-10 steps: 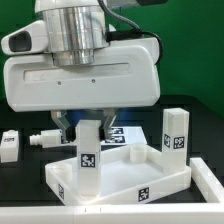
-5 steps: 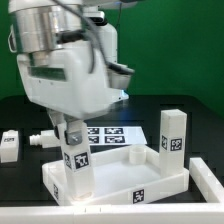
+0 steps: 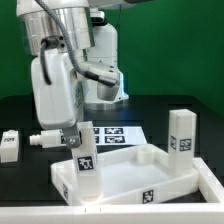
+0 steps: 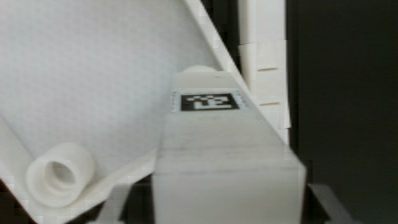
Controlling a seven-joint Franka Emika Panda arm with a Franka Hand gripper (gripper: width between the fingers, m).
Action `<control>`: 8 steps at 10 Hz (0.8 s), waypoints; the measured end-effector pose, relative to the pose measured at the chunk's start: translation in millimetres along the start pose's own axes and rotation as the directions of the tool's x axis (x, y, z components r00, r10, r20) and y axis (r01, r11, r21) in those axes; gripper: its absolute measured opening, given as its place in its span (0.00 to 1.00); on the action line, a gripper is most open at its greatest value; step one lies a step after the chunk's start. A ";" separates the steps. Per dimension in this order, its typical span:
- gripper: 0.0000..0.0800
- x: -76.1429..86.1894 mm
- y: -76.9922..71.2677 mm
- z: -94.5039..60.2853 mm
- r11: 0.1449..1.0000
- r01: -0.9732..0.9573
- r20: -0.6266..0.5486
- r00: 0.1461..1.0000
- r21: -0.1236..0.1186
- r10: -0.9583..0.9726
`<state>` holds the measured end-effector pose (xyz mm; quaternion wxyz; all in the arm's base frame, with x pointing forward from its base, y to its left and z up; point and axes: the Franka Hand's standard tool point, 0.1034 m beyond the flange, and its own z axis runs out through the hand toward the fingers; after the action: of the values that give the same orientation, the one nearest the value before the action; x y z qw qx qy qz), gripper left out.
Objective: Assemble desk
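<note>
The tool (image 3: 79,134) pinched one leg (image 3: 86,162) upright on the single top (image 3: 125,188), at the exterior view's left. A second leg (image 3: 180,132) stood at that view's right; a third leg (image 3: 8,146) and a fourth leg (image 3: 47,140) lay on the tabletop (image 3: 20,118).

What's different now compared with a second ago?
The gripper twisted round, closing on the leg standing in a corner of the desk top, which shifted toward the exterior view's right with its other upright leg. The loose leg and marker board stayed put.

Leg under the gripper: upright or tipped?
Upright: the leg stands near vertical at a corner of the desk top, the gripper clasping its upper end.
</note>
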<state>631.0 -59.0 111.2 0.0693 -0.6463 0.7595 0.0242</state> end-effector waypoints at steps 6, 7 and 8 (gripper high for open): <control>0.69 -19.3 4.4 5.7 0.993 0.114 0.001 0.993 0.029 -0.114; 0.79 -24.8 5.8 8.3 0.943 0.332 -0.002 0.943 0.032 -0.332; 0.81 -28.9 7.5 8.9 0.886 0.463 0.006 0.886 0.022 -0.463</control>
<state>628.7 -28.4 105.9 0.0837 -0.8079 0.5833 0.0029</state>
